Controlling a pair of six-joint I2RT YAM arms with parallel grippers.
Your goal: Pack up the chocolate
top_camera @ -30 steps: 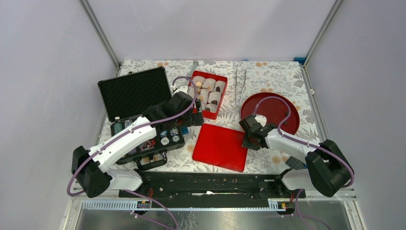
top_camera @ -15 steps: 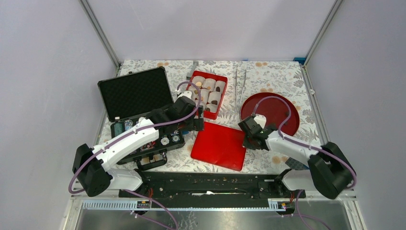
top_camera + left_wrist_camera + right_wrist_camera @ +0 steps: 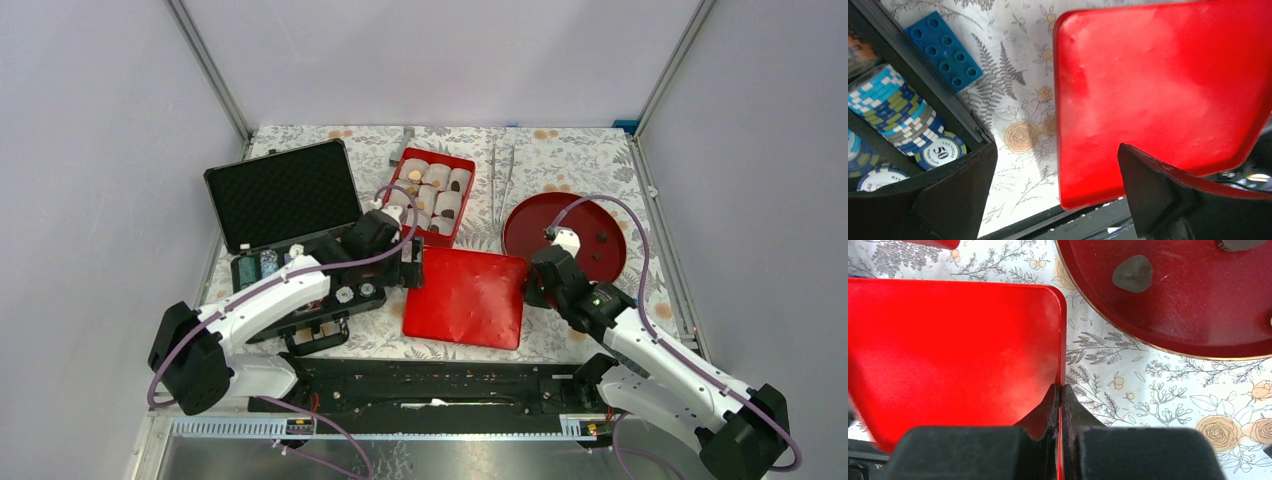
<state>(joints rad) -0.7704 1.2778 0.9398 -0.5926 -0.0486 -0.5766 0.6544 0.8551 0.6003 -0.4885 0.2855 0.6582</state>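
A flat red lid (image 3: 465, 297) is held up over the floral cloth. My right gripper (image 3: 1061, 390) is shut on the lid's (image 3: 948, 350) right edge, the thin rim pinched between its fingers. My left gripper (image 3: 1055, 160) stands open over the lid's (image 3: 1158, 90) left edge, one finger above the lid, nothing held. Behind the lid is a red box (image 3: 466, 205) of white paper cups with chocolate (image 3: 414, 175) lumps in them. Dark chocolate (image 3: 1132, 273) lumps lie loose on a round red plate (image 3: 565, 215).
An open black case (image 3: 285, 200) stands at the left, with stacked striped chips (image 3: 903, 110) in its tray. A blue brick (image 3: 943, 50) lies between case and lid. Metal tongs (image 3: 500, 180) lie behind the plate (image 3: 1178, 305). A black rail runs along the near edge.
My right gripper has shut on the lid's right edge, and that arm has swung round. The lid has turned square and shifted right. My left gripper has dropped slightly toward the lid's left edge.
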